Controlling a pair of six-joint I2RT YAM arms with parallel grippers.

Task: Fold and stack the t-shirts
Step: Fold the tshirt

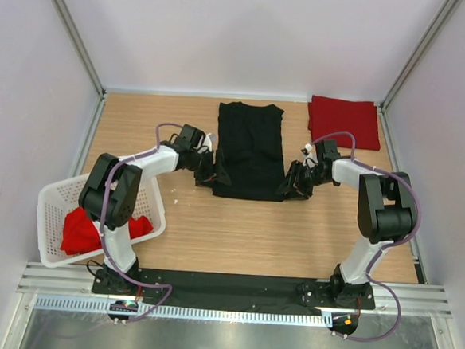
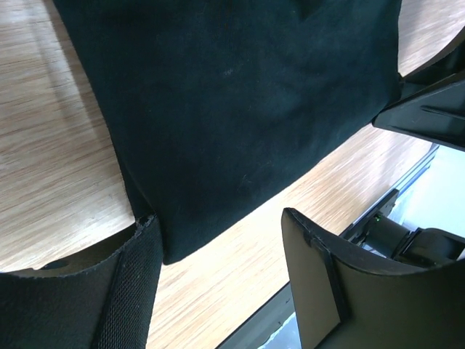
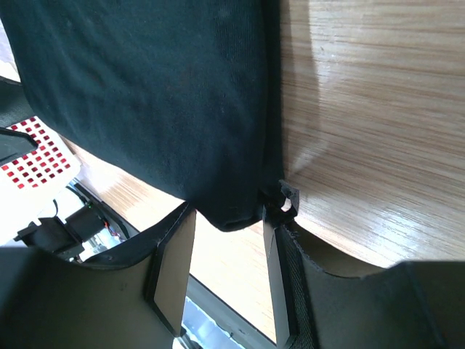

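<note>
The black t-shirt (image 1: 250, 148) lies flat on the wooden table, folded into a long strip. My left gripper (image 1: 205, 175) is at its near left corner and is open; in the left wrist view (image 2: 218, 243) the shirt's corner (image 2: 218, 109) lies beside the left finger (image 2: 131, 291). My right gripper (image 1: 296, 183) is at the near right corner and is open; in the right wrist view (image 3: 227, 236) the shirt's corner (image 3: 182, 94) hangs between the fingers. A folded red t-shirt (image 1: 344, 121) lies at the back right. Another red t-shirt (image 1: 81, 232) is bunched in the basket.
The white lattice basket (image 1: 56, 190) stands at the near left beside the left arm; it also shows in the right wrist view (image 3: 36, 153). White walls close the table on three sides. A black base strip (image 1: 233, 286) and a metal rail run along the near edge.
</note>
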